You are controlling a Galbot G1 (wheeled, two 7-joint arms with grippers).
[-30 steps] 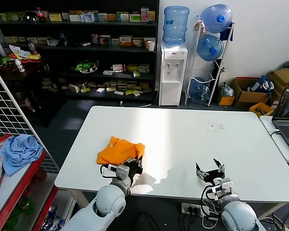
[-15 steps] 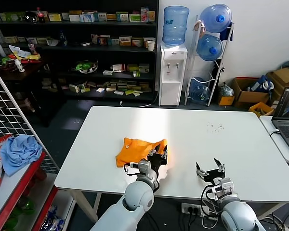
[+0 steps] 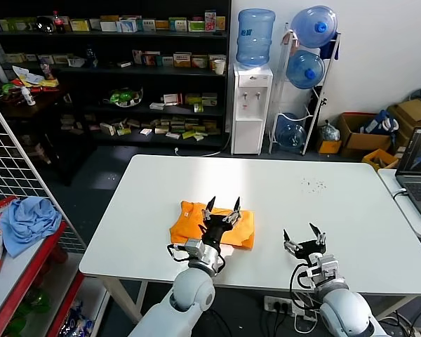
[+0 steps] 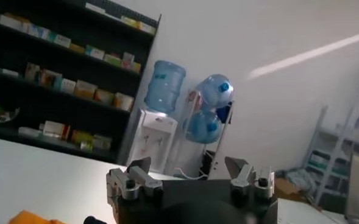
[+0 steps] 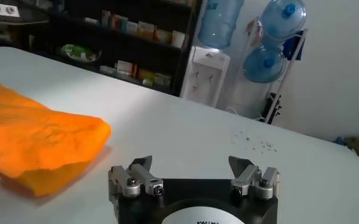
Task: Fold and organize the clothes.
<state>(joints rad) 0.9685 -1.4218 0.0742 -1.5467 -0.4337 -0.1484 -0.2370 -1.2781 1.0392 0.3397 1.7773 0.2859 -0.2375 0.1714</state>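
The orange T-shirt (image 3: 212,225) lies folded into a compact, roughly rectangular bundle on the white table (image 3: 323,203), toward the robot's near edge and a little left of the table's middle. In the right wrist view the same shirt (image 5: 33,140) shows as a thick, soft stack with a rounded folded edge resting flat on the tabletop. The left gripper (image 3: 222,208) stands over the near part of the shirt with its 2 fingers pointing up and away from the cloth, spread wide apart and holding nothing; the left wrist view confirms this, showing the left gripper (image 4: 188,173) with both fingertips well separated against the background of the room, only a small corner of orange visible low in that picture. The right gripper (image 3: 303,239) sits to the right of the shirt, well apart from it, low above bare table near the front edge; its jaws are also spread wide and empty, as the right wrist view shows (image 5: 192,173). Behind the table stand a white water dispenser (image 3: 253,105) with a blue bottle on top, a rack of 3 more water bottles (image 3: 309,70) beside it, and dark shelves (image 3: 112,70) stocked with small boxes. A light blue cloth (image 3: 28,221) lies on a red shelf at the far left.
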